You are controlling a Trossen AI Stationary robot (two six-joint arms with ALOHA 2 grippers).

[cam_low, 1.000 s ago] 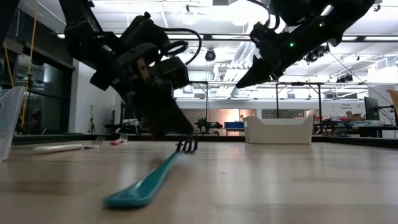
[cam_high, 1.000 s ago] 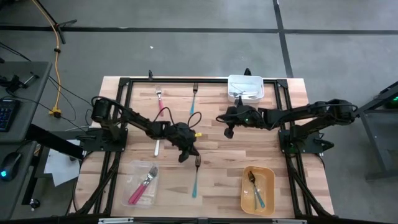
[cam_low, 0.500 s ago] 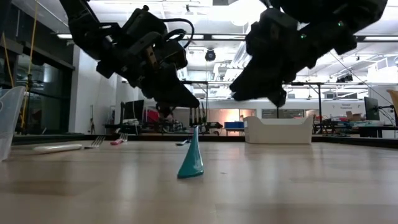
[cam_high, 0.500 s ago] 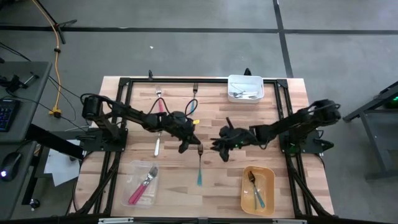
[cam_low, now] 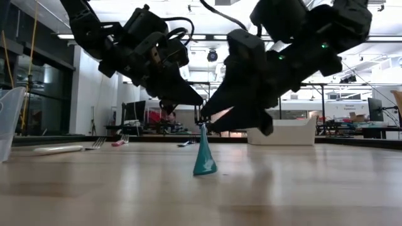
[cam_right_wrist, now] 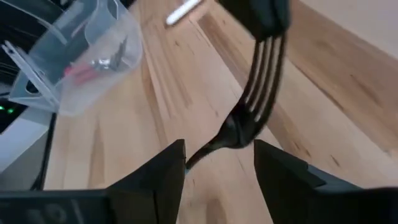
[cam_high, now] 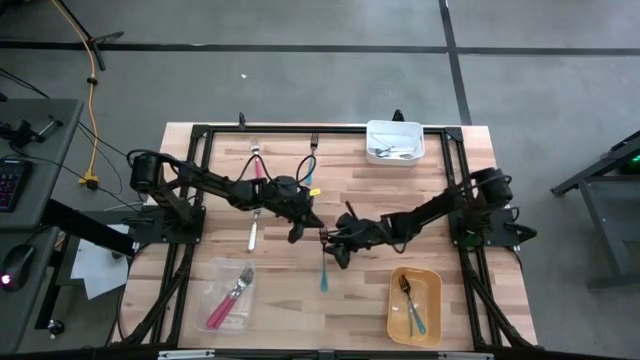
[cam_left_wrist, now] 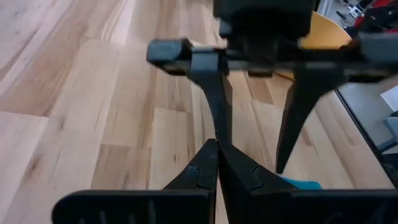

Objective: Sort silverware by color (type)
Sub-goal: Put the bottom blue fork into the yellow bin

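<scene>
While the left gripper (cam_high: pixel 303 228) pinches the tines of the teal fork (cam_high: pixel 323 262) at centre frame, the right gripper (cam_high: pixel 335 243) sits w/ fingers spread either side of its neck, prob. a handover toward the yellow bin (cam_high: pixel 431 322) at lower right. Fork hangs near-upright in low view, tines up, handle tip on the table (cam_low: pixel 301 188); its long axis runs top-to-bottom of the high view.
</scene>
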